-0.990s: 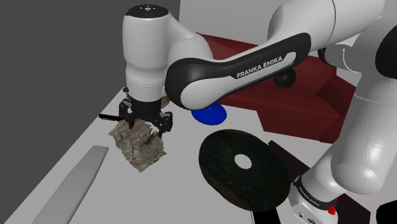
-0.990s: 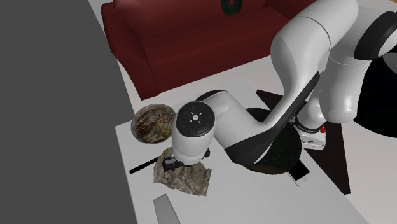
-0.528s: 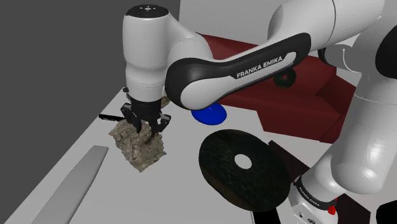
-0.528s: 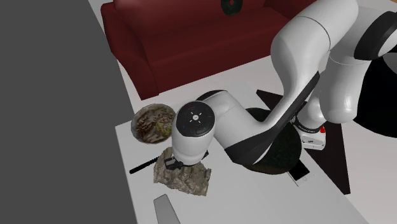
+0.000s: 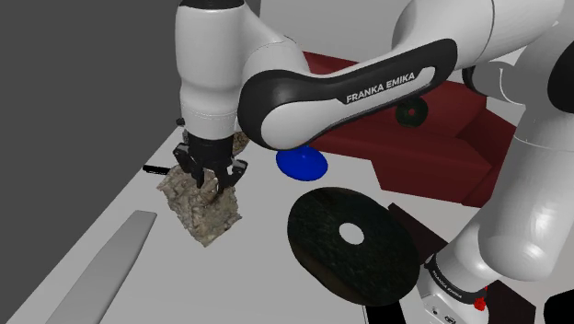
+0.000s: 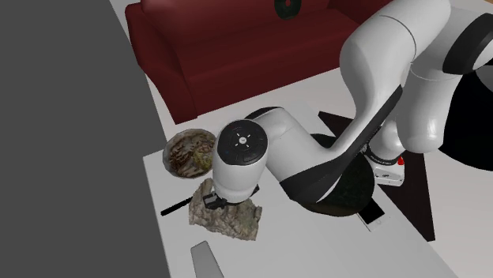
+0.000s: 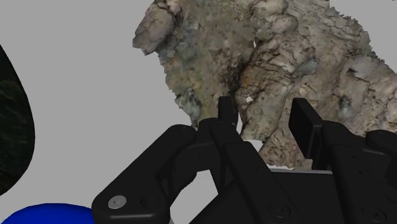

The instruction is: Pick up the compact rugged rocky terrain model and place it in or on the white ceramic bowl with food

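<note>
The rocky terrain model [image 5: 204,210] is a rough brown-grey lump near the table's left edge in the shoulder view. My black gripper [image 5: 212,178] comes straight down onto its top and is shut on a ridge of it. In the wrist view both fingers [image 7: 226,109] clasp a knob of the rock [image 7: 280,57], with the gripper [image 7: 264,118] pressed into it. The second exterior view has the rock [image 6: 233,219] under my hand [image 6: 209,201]. The bowl with brownish food [image 6: 190,153] sits just beyond the rock; in the shoulder view the arm hides most of the bowl [image 5: 237,143].
A black disc with a white centre [image 5: 350,241] lies on the table to the rock's right, a blue plate [image 5: 302,165] behind it. A thin black stick [image 6: 178,207] lies beside the rock, a flat grey strip [image 5: 106,267] in front. A dark red sofa [image 5: 432,138] stands beyond.
The fingers stood apart over the rock a second ago and have since shut on it. The hand has risen slightly, and the rock has shifted a little with it.
</note>
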